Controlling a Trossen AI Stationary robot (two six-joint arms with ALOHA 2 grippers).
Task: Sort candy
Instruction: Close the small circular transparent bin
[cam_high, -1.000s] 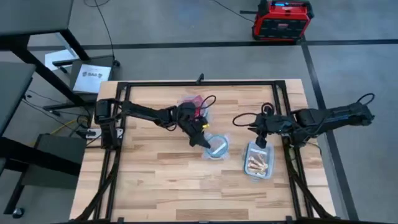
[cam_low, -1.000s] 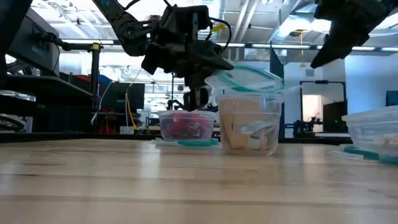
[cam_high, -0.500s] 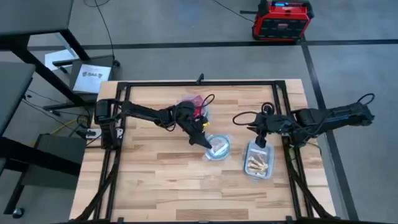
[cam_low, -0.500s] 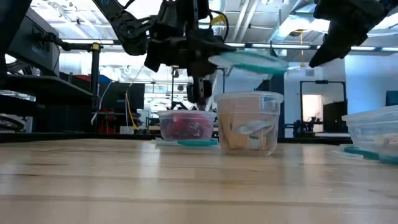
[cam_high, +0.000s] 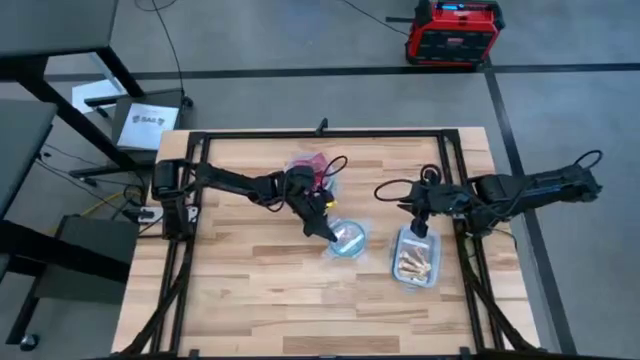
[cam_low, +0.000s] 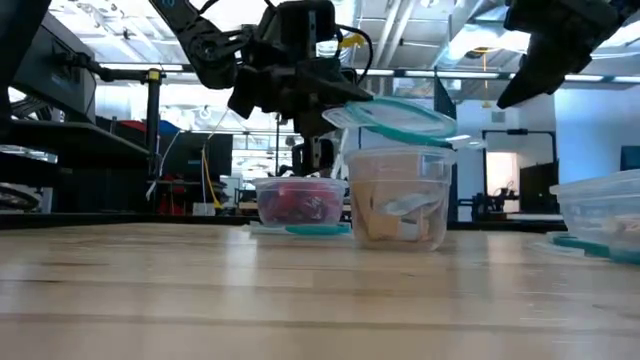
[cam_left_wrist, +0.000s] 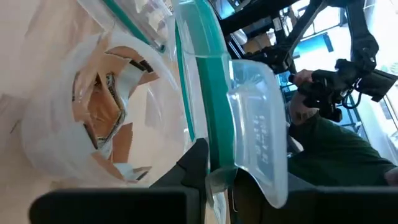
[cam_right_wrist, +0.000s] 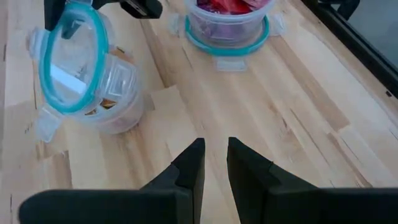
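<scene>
- Table (cam_high: 250, 290): wooden top; both arms work at its middle and right part.
- Left gripper (cam_low: 318, 150): clamped on the rim of a round teal-rimmed lid (cam_low: 392, 115), held tilted just above the middle bowl (cam_low: 400, 200). In the left wrist view the fingers (cam_left_wrist: 194, 163) pinch the lid's edge beside a latch tab.
- Right gripper (cam_right_wrist: 214, 163): hovers above the far end of the rectangular tub (cam_high: 416, 262), holding nothing, with the fingers only a narrow gap apart.
- Far bowl (cam_right_wrist: 230, 22): stands behind the middle bowl, lidless, holding red and purple candy.
- Candy (cam_left_wrist: 102, 115): orange and whitish pieces fill the middle bowl; more lie in the tub.
- Handling, judged: each piece is light, flat and crinkly, with a probably slippery wrapper; pinch across the flat body or take a twisted end. Pieces lie piled, so one grasp may lift several.
- Obstructions: the held lid covers the middle bowl's mouth, and the bowl walls limit a sideways approach; come in from above.
</scene>
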